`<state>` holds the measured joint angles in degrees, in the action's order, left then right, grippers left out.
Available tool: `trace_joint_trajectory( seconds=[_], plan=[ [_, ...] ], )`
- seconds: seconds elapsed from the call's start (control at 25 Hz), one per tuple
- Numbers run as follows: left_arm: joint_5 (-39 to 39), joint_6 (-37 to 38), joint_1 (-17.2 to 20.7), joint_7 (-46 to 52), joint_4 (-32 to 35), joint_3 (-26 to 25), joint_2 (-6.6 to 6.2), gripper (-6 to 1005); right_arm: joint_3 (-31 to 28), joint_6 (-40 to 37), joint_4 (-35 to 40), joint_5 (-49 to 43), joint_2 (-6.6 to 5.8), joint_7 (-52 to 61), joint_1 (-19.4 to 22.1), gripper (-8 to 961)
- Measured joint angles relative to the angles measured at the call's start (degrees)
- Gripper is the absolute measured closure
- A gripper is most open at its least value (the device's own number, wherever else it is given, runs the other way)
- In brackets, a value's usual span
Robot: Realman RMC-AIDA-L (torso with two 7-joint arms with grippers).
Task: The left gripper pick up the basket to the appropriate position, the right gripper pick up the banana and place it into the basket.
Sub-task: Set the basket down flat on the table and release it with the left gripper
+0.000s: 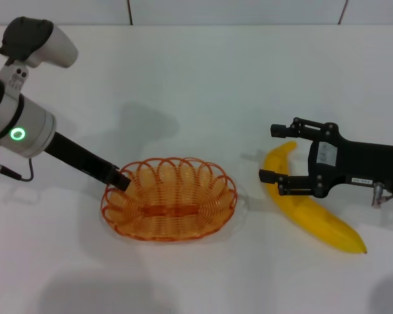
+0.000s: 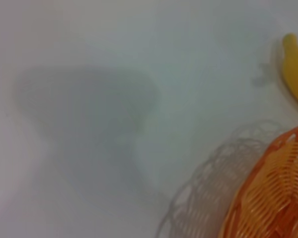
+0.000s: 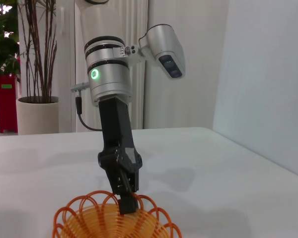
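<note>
Gripping basket [image 1: 169, 199] rim, left tool [image 1: 121, 181], right tool [image 1: 274, 152] above banana [image 1: 311, 212]

White label on right gripper [image 1: 276, 152]: unreadable.

basket [image 1: 169, 199]: orange wire | banana [image 1: 314, 216]: bright yellow | table [image 1: 203, 85]: white

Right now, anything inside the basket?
The basket holds nothing but its woven base. The left gripper sits at its rim. The banana lies outside on the table, below the right gripper prongs.
</note>
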<state>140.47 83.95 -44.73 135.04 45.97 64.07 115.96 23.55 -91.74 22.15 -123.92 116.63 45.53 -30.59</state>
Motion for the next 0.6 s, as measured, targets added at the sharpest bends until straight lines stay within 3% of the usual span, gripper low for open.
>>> trace_joint_trajectory(
  seconds=[0.6],
  plan=[
    [0.25,-0.46,-0.01,-0.35,0.0,0.0,-0.09,784,0.0,0.08,0.0,0.0,0.0,0.0,0.0,101]
  ],
)
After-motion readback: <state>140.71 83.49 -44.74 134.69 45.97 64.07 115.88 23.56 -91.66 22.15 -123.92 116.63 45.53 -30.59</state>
